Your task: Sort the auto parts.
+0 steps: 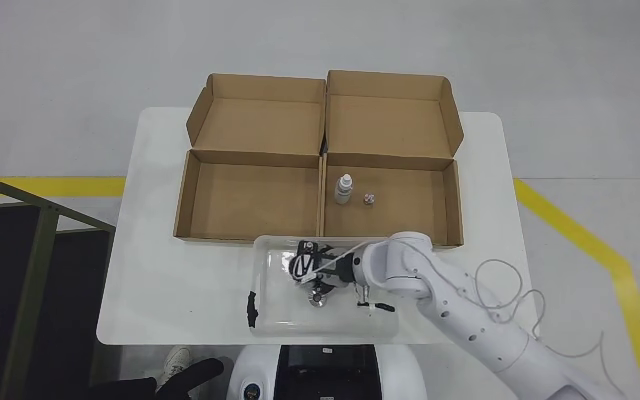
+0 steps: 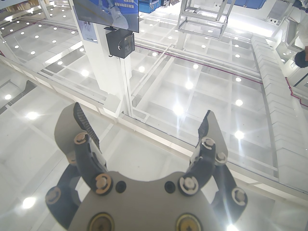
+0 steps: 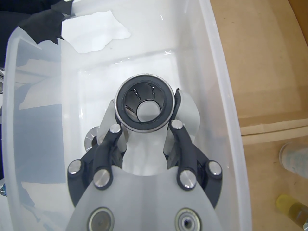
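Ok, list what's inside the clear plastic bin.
The right gripper, shut on a cylindrical bearing, and a small metal disc beside it. The bin floor beneath gripper and bearing is covered, so other parts there cannot be ruled out.

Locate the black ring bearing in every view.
Top view: bearing in the clear bin, at the right gripper's tip.
Left wrist view: aimed up at the ceiling.
Right wrist view: bearing at centre, clamped in that gripper.
Shared landmark: the bin's black tape.

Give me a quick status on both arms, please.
Right pincer shut on bearing in clear bin. Left pincer open, empty. Nothing seen blocking.
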